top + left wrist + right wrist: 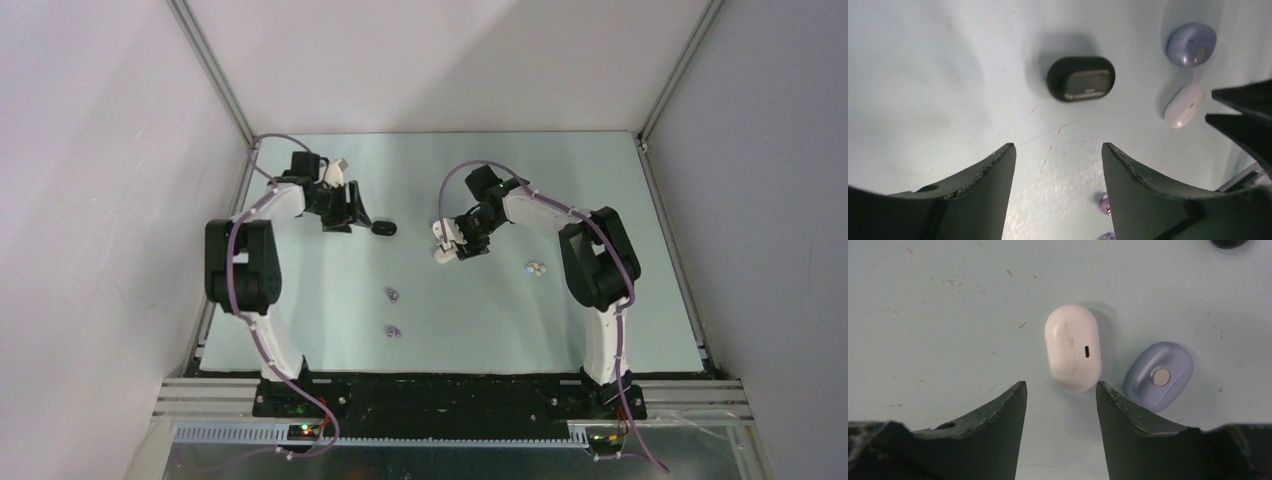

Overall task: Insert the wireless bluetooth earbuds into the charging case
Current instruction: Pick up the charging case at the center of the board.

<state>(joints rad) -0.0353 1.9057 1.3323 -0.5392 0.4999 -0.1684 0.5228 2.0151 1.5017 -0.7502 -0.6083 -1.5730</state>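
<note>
While the left claw gapes, a black case lies ahead.

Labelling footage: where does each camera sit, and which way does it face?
Top: above, behind the bases, looking down on the table; both arms show.
Left wrist: looks down past the left gripper at the black case.
Right wrist: looks down past the right gripper at the white case.
Shared: both wrist views show white case and lavender case.
</note>
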